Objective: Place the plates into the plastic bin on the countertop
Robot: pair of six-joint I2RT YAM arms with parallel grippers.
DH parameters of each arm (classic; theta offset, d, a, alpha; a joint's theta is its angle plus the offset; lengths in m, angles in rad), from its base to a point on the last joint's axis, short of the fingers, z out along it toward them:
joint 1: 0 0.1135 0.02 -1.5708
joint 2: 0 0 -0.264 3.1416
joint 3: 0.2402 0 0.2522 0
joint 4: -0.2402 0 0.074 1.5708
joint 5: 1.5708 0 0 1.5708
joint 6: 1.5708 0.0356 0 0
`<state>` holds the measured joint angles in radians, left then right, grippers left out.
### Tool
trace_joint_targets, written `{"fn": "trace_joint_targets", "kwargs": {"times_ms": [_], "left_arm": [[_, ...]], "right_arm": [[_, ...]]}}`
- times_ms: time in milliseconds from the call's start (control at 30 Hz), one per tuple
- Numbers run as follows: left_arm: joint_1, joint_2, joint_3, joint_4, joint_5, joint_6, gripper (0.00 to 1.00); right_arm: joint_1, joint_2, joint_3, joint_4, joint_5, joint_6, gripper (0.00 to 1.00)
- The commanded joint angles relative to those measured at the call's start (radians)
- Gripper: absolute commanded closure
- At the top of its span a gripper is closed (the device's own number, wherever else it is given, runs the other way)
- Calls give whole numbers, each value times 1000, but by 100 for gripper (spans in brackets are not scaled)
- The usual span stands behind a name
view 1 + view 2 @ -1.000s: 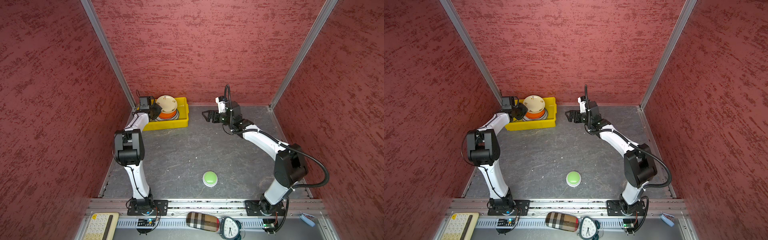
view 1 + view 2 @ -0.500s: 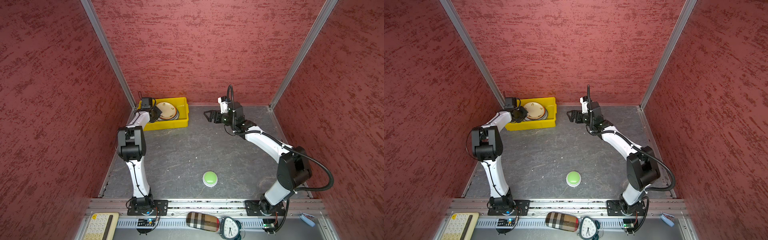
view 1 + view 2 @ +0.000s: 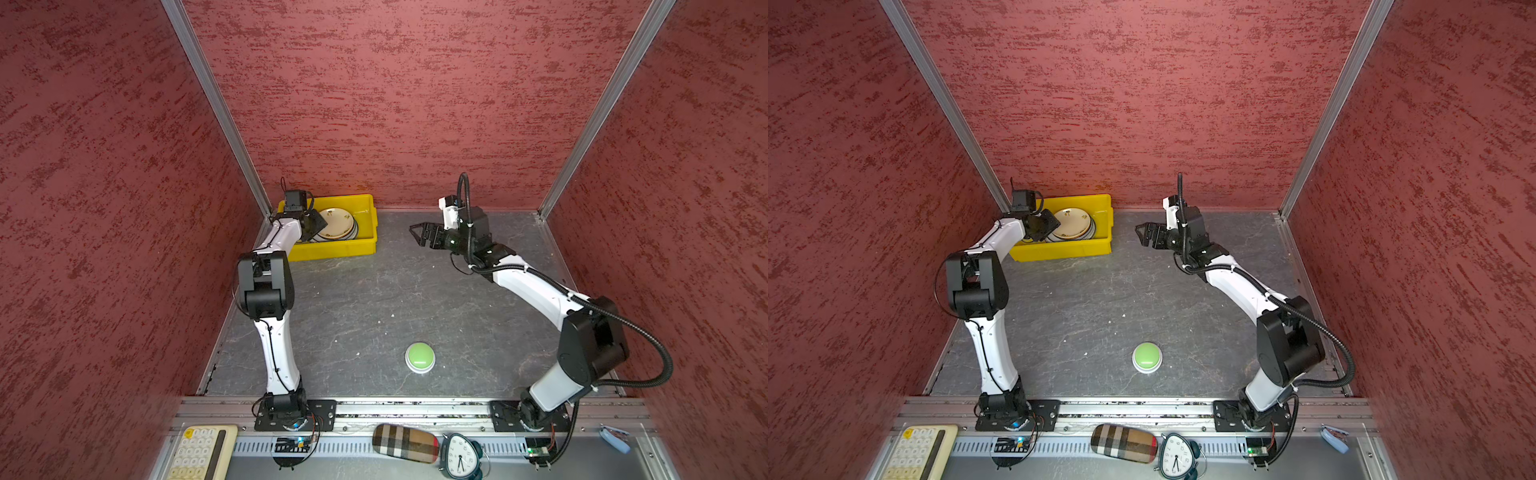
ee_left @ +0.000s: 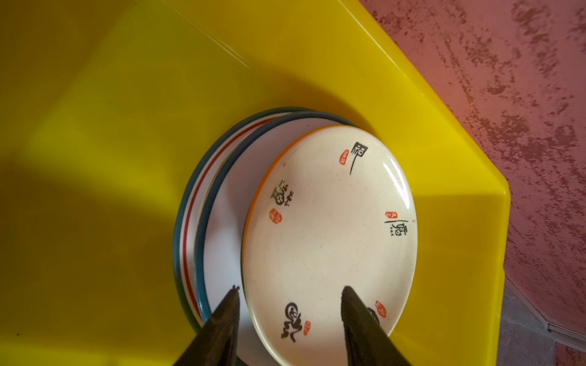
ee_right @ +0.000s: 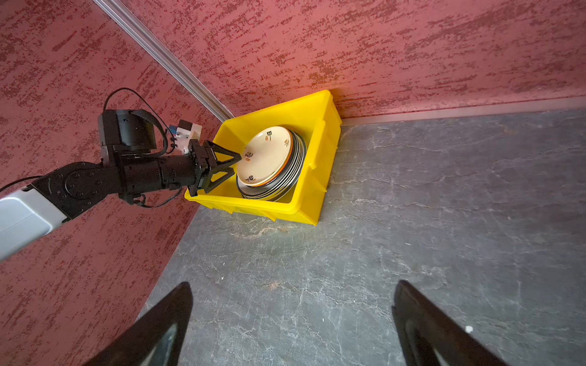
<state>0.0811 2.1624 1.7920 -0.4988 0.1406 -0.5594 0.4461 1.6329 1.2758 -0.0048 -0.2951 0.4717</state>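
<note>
So the left gripper (image 4: 290, 290) has its jaws spread, straddling the near rim of the cream plate (image 4: 329, 228) with the red and black characters, not pinching it. That plate sits a bit off-centre on top of the stack of plates (image 4: 215, 228) inside the yellow plastic bin (image 4: 126, 95), in the back corner of the countertop (image 5: 412, 221). It looks glossy, stiff and chippable, probably slick, so I'd only grab it by the thin rim. The right gripper (image 5: 293, 285) hangs wide open over the countertop, holding nothing.

Both top views looked down from high at the whole surface (image 3: 374, 299); both wrist views faced the bin (image 4: 444, 142), the left very close.
</note>
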Motion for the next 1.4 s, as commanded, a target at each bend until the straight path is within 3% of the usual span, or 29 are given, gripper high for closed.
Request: {"fn": "trace_joint_targets", "kwargs": {"times_ms": [0, 200, 500, 800, 1233, 1367], "left_arm": [[-1, 14, 15, -11, 2, 25, 35], [-33, -136, -103, 79, -55, 117, 1], [-45, -353, -286, 178, -70, 104, 1], [-77, -596, -530, 257, -94, 74, 1], [-115, -1068, -966, 299, -160, 88, 1], [-119, -1196, -1141, 434, -178, 195, 1]], "right_arm": [[-7, -39, -13, 14, -9, 13, 1], [-9, -90, -56, 27, -28, 31, 1], [-33, -203, -145, 67, -49, 82, 1], [-46, -346, -212, -18, -9, 66, 1], [-52, -570, -338, -141, 223, -49, 1], [-52, -649, -416, -110, 332, -101, 1]]}}
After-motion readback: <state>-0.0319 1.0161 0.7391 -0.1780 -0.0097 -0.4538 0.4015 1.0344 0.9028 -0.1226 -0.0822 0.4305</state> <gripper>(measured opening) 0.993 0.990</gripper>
